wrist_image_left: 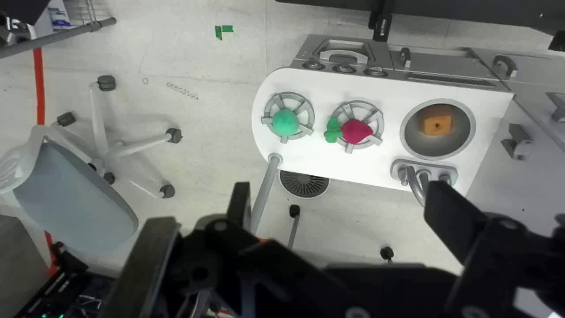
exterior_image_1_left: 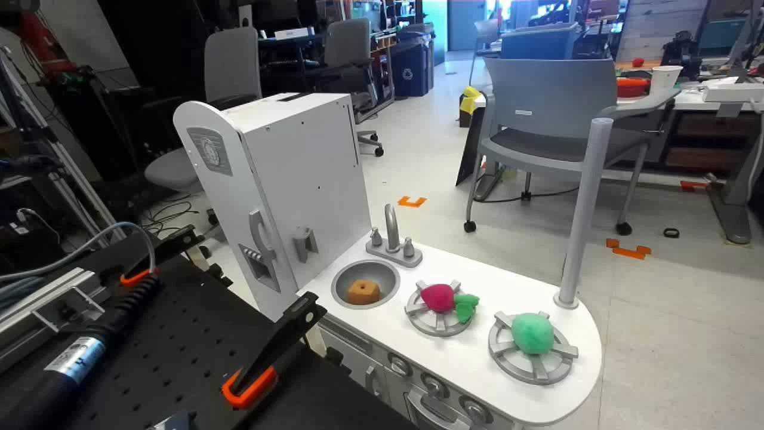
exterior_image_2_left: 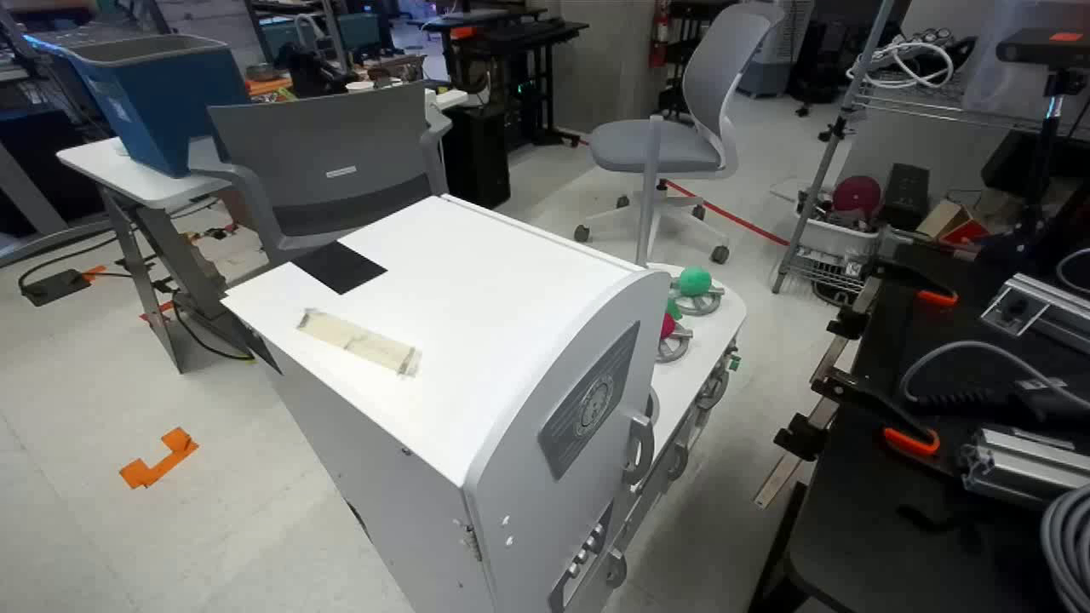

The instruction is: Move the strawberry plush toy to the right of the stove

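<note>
The strawberry plush toy (exterior_image_1_left: 439, 297) is magenta-red with a green leafy top. It lies on its side on the burner nearer the sink, on the white toy stove (exterior_image_1_left: 501, 292). The wrist view also shows the toy (wrist_image_left: 356, 131) and the stove (wrist_image_left: 324, 92) from above. In an exterior view the toy (exterior_image_2_left: 667, 325) is partly hidden behind the tall white cabinet. My gripper (wrist_image_left: 339, 194) is open and empty in the wrist view, its fingers wide apart, high above and apart from the toy. The gripper is out of view in both exterior views.
A round green plush (exterior_image_1_left: 533, 333) sits on the end burner. A brown block (exterior_image_1_left: 363, 292) lies in the sink (exterior_image_1_left: 340, 283). A faucet (exterior_image_1_left: 391, 230), a grey post (exterior_image_1_left: 585, 215) and the tall white cabinet (exterior_image_1_left: 304, 173) rise from the counter. A black table (exterior_image_1_left: 179, 334) stands in front.
</note>
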